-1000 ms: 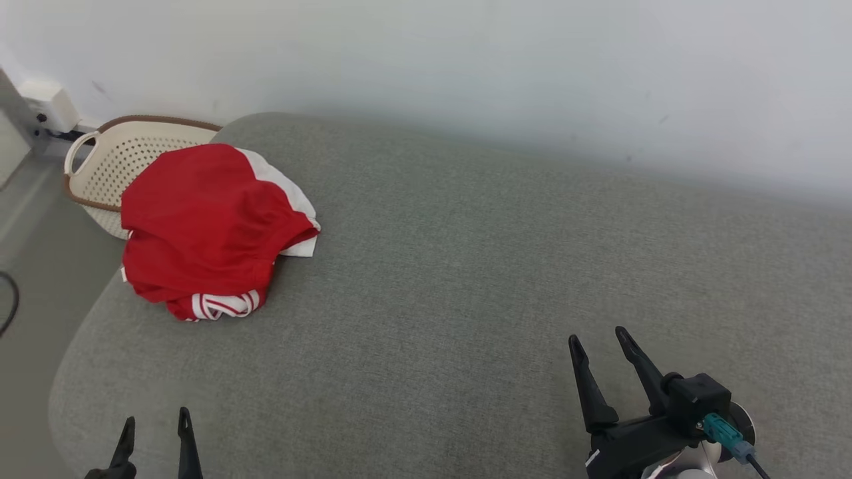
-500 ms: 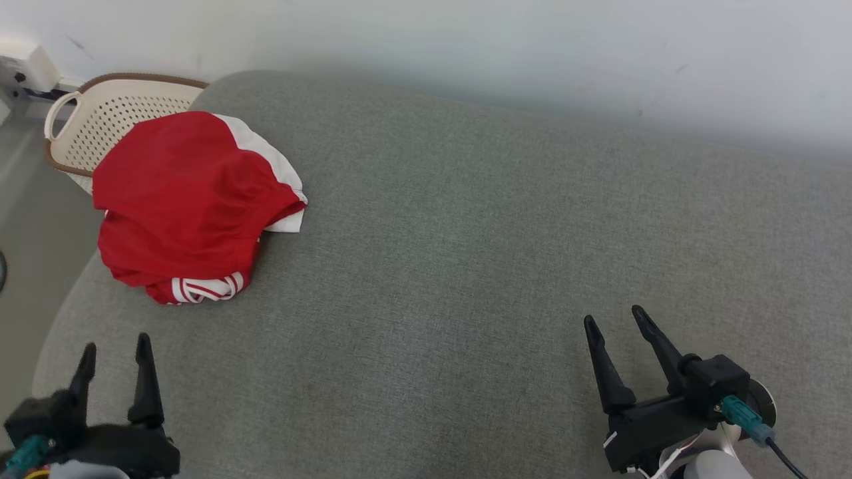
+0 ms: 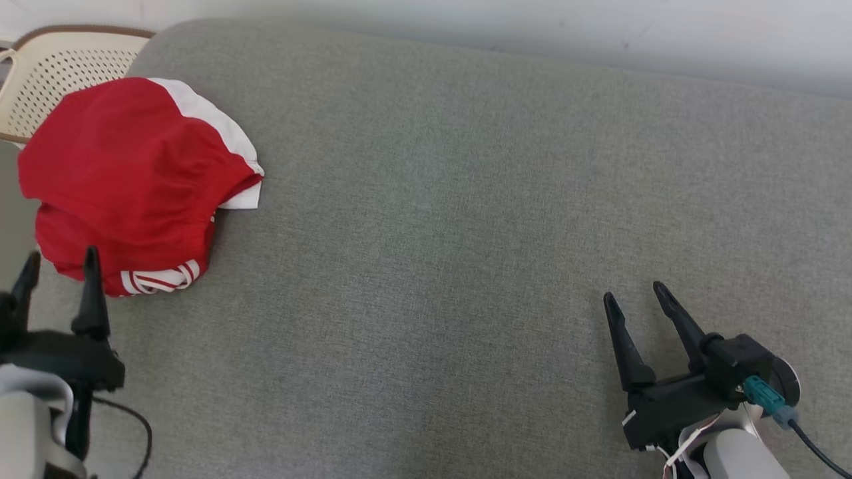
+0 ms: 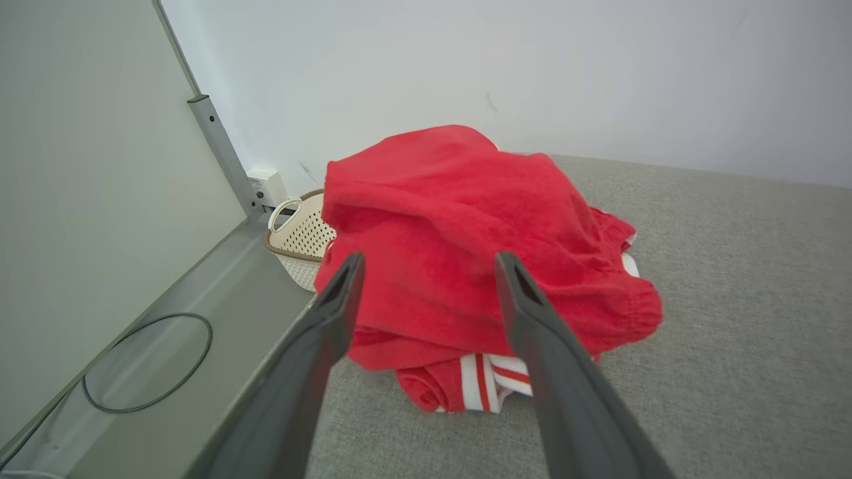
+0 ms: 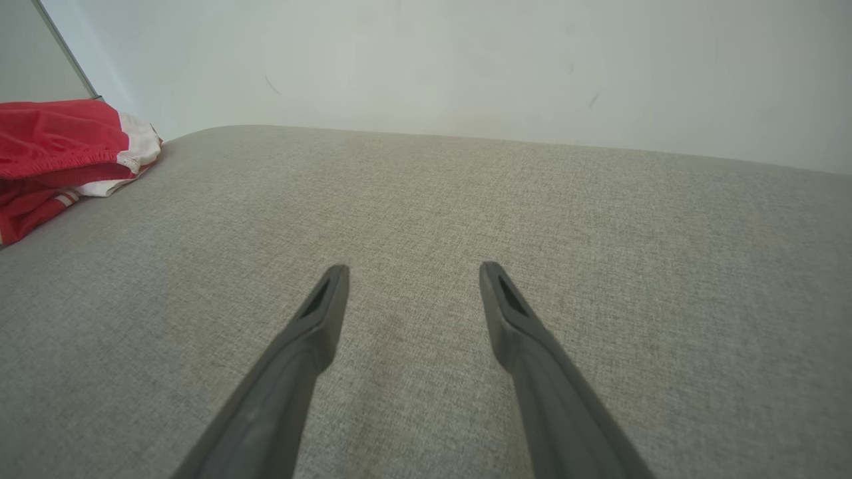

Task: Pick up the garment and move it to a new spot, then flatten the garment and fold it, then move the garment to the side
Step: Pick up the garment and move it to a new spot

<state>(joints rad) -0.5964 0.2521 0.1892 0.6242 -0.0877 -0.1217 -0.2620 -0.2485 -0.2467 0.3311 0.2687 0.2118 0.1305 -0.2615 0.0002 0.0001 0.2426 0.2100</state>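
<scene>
Head view: garment [image 3: 133, 173], red with white panels and striped trim, bunched on the far-left corner of the grey cushion [image 3: 432, 199], with the basket [image 3: 60, 60] just behind. Left gripper [image 3: 58, 263] spread wide, empty, tips at the garment's near edge. Right gripper [image 3: 634, 293] spread too, empty, well apart from the garment, over bare fabric at lower right.

Left wrist view: garment close ahead between the two fingers [image 4: 319, 332], nothing pinched. Beyond the cushion's edge, floor [image 4: 219, 319] with a looped cable [image 4: 146, 362], a metal post [image 4: 223, 153] and a wall box [image 4: 266, 183] near the basket.

Right wrist view: garment's edge at far left, pale wall [image 5: 466, 60] behind.
</scene>
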